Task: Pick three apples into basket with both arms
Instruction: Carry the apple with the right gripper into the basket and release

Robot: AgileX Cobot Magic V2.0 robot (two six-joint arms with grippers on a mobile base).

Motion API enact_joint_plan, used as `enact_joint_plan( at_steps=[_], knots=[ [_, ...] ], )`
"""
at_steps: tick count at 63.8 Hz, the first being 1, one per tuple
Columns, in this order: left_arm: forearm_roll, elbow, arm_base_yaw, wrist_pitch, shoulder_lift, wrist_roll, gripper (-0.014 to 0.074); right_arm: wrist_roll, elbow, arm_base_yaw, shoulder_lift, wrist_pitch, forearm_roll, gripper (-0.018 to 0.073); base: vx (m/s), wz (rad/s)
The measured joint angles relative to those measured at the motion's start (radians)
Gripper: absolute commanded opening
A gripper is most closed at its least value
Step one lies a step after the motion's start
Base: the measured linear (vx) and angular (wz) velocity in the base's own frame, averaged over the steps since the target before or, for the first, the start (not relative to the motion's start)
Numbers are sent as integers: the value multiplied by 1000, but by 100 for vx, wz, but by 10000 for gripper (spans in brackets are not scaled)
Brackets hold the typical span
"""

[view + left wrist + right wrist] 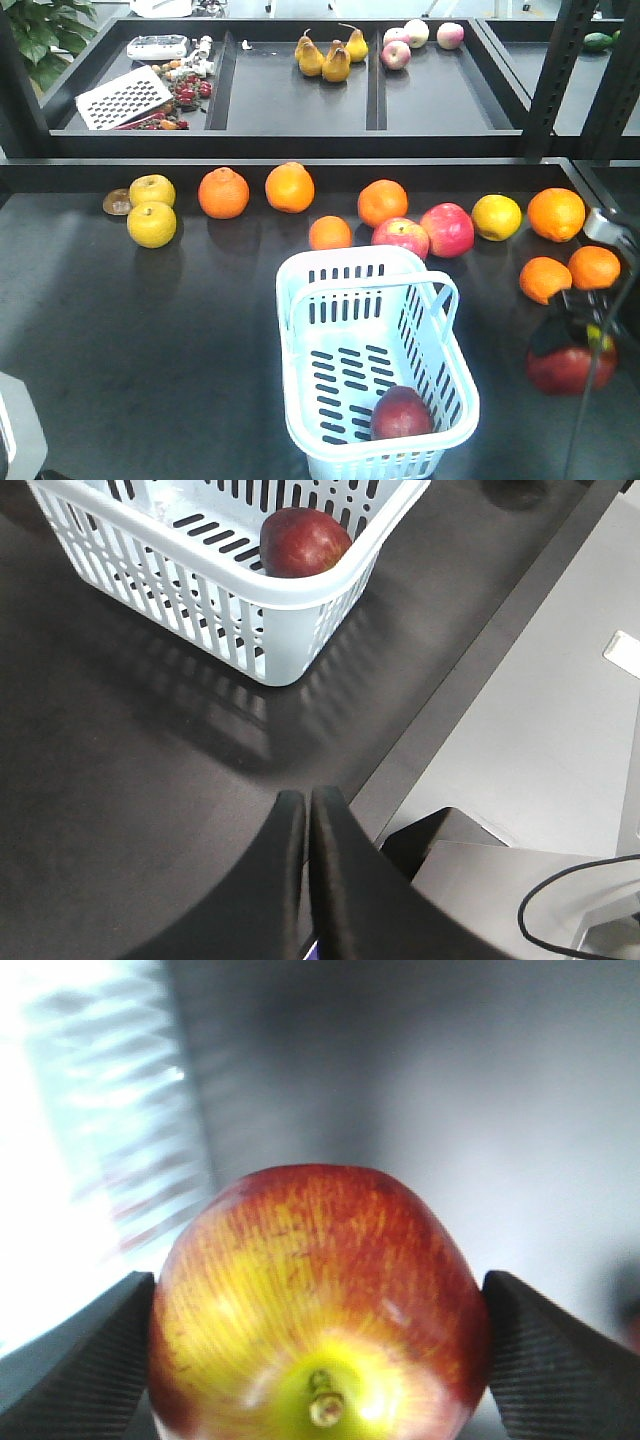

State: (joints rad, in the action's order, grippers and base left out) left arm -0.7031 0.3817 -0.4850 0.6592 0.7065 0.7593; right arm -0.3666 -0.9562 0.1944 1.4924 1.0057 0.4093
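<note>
1. The right tool [318, 1360] is squeezing one apple [330, 1260], off to the right of the basket [372, 462]. The apple is round, so it may slip out.
2. It could bump the rim and roll away.
3. The left tool [308, 860] is pinched tight and empty. Another apple [401, 413] lies in the basket.

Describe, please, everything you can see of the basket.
The basket is pale blue-white plastic, rectangular, with slotted walls and bottom and a loop handle arching over its opening. It stands upright on the dark table, near the front edge. One dark red apple lies inside, in the near right corner.
</note>
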Motion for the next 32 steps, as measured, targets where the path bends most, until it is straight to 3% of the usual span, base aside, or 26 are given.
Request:
enact_joint_plan(
  at_steps=[18,27,32],
  knots=[
    [0,0,0,0,0,0,-6,-233,240,-21,-360,14,300,-4,0,0],
    [0,0,0,0,0,0,-6,-294,275,-131,-402,-35,437,-3,0,0],
    [0,0,0,0,0,0,-6,-304,275,-233,-384,-111,480,0,0,0]
  ],
)
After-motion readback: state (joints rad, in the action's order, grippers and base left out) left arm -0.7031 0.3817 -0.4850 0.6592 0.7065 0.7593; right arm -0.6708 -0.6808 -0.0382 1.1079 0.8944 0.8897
